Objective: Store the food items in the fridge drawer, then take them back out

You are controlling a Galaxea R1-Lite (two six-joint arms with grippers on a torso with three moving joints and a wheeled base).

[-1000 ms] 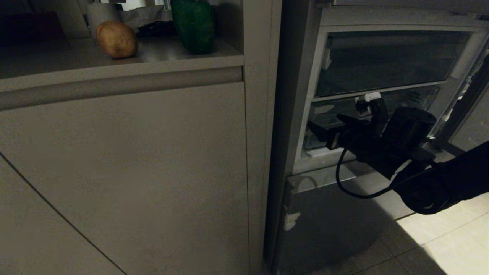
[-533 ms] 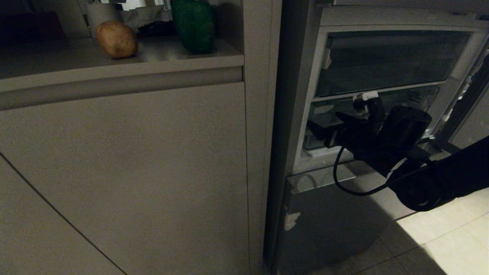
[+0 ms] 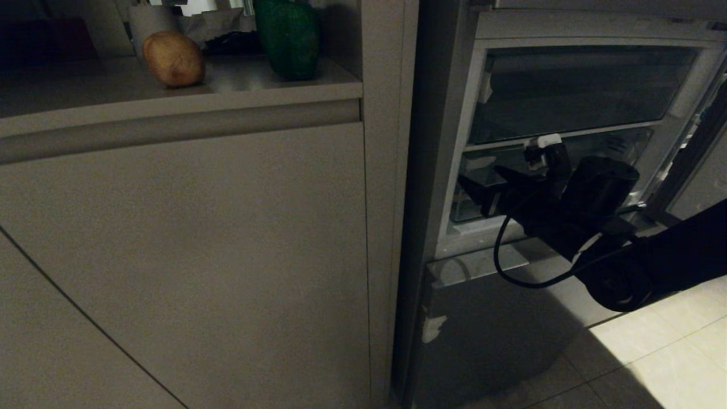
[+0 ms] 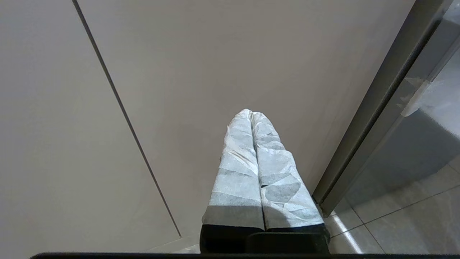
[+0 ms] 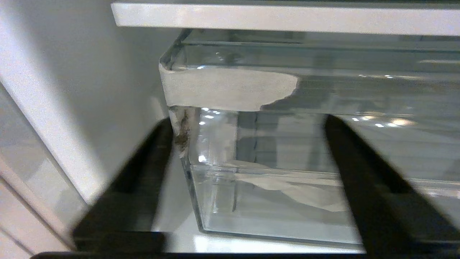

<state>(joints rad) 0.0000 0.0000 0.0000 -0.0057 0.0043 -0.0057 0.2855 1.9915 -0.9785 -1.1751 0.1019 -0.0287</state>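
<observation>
A tan potato (image 3: 173,58) and a green pepper (image 3: 287,37) sit on the counter at upper left. The fridge stands open on the right, with the clear plastic fridge drawer (image 3: 602,150) pushed in under a glass shelf. My right gripper (image 3: 505,173) is at the drawer's front left corner. In the right wrist view it (image 5: 248,122) is open, its dark fingers straddling the corner of the drawer (image 5: 287,201), which has nothing in it here. My left gripper (image 4: 251,115) is shut, its white-wrapped fingers pressed together in front of a cabinet door, holding nothing.
The beige cabinet front (image 3: 187,255) fills the left under the counter (image 3: 238,94). A grey lower fridge door (image 3: 483,329) sits below the drawer. A white shelf edge (image 5: 287,18) runs just above the drawer. Pale floor tiles (image 3: 670,352) lie at lower right.
My right gripper has crept slightly toward the drawer's front corner. The potato and pepper have not moved.
</observation>
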